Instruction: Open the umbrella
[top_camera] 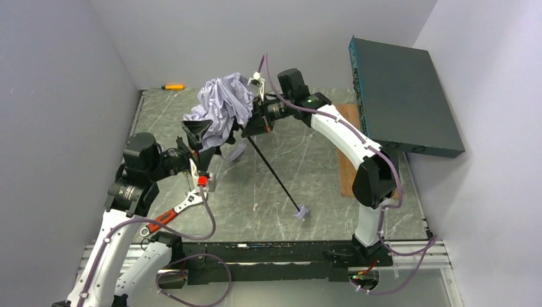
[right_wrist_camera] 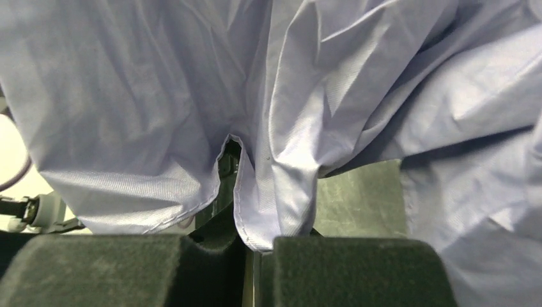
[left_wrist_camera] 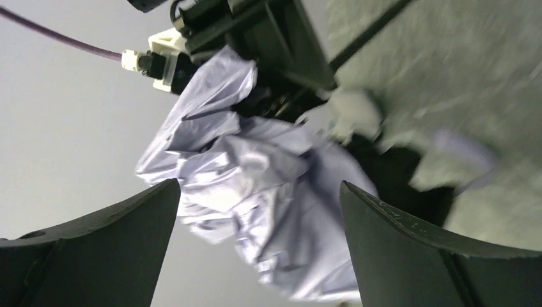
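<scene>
- Compact folding umbrella (top_camera: 224, 105) with a crumpled, pale lavender-white canopy, bunched up and raised above the far middle of the desk (top_camera: 307, 153), a grey-green marbled slab.
- Thin black shaft (top_camera: 275, 173) slanting down from under the canopy toward the near side, with the small pale handle (top_camera: 300, 213) at its low end, on or just above the desk surface.
- Right hand (top_camera: 257, 123) reaching in from the right to the underside of the canopy, pressed together and pinching the umbrella there. In the right wrist view, dark pads (right_wrist_camera: 358, 272) meeting at a narrow seam with a fold of canopy (right_wrist_camera: 160, 96) hanging down to it; exact part pinched hidden by cloth.
- Left hand (top_camera: 199, 135) just beside the canopy's lower left edge, spread wide, gripping nothing. In the left wrist view, black fingers (left_wrist_camera: 108, 249) far apart with the canopy (left_wrist_camera: 255, 173) showing between them.
- Red-handled adjustable wrench (top_camera: 176, 214) lying on the desk near the left arm.
- Orange-handled screwdriver (top_camera: 172, 86) at the far left corner.
- Large dark teal flat box (top_camera: 402, 96) tilted against the right wall.
- Brown wooden board (top_camera: 345, 169) flat on the desk's right side, partly under the right arm.
</scene>
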